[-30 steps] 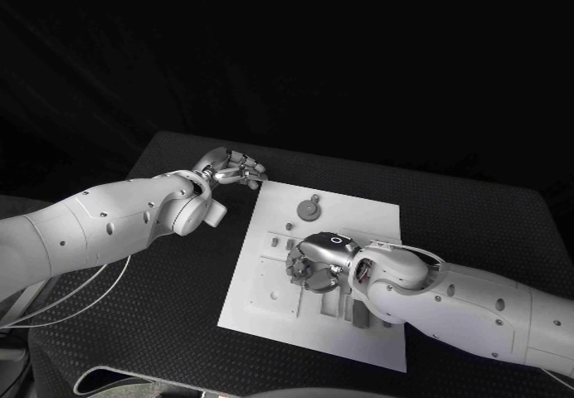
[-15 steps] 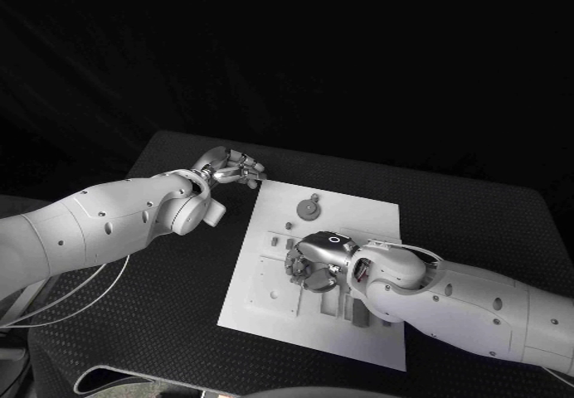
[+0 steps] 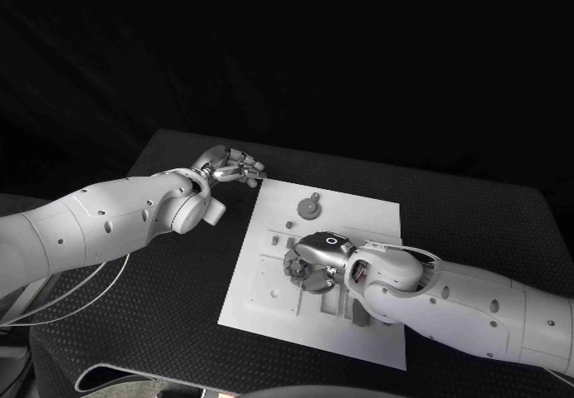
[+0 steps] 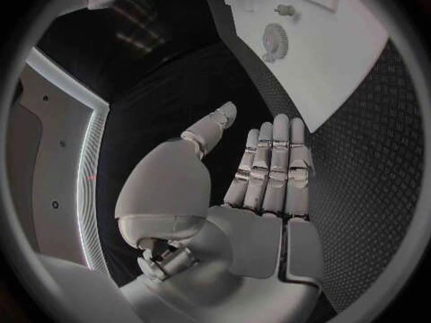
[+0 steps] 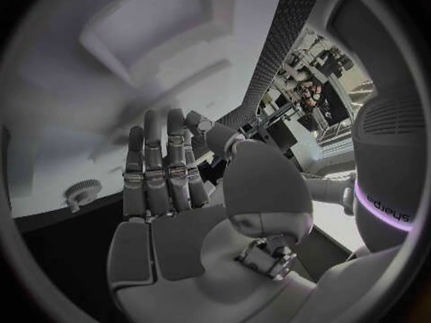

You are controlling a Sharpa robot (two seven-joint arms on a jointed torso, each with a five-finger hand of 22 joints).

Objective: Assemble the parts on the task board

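Near edge of the table: the black table point(image 3: 167, 274) has a bumpy, dotted top, and a thin pale cable point(image 3: 72, 290) hangs by its near left side.
Task board: the white task board point(image 3: 269, 311) lies flat in the middle of the table, turned a little, with one far corner close to the left hand.
Right hand: the right hand point(image 3: 313, 264) is low over the middle of the board, palm down. From the right wrist camera its fingers point(image 5: 166, 172) are curled in toward the thumb and close side by side, and nothing is in them.
Parts near the right hand: small grey slots and pegs point(image 3: 278, 242) sit on the board just left of this hand. I cannot tell if the fingers touch any of them.
Gear part: a small round gear part point(image 3: 311, 207) with teeth lies on the far half of the board, apart from both hands.
Left hand: the left hand point(image 3: 230, 168) is on the far left, just off the board's far corner. From the left wrist camera its fingers point(image 4: 274, 165) are flat and straight with the thumb out to the side, and it holds nothing.
Far side: past the table's far edge all is dark.
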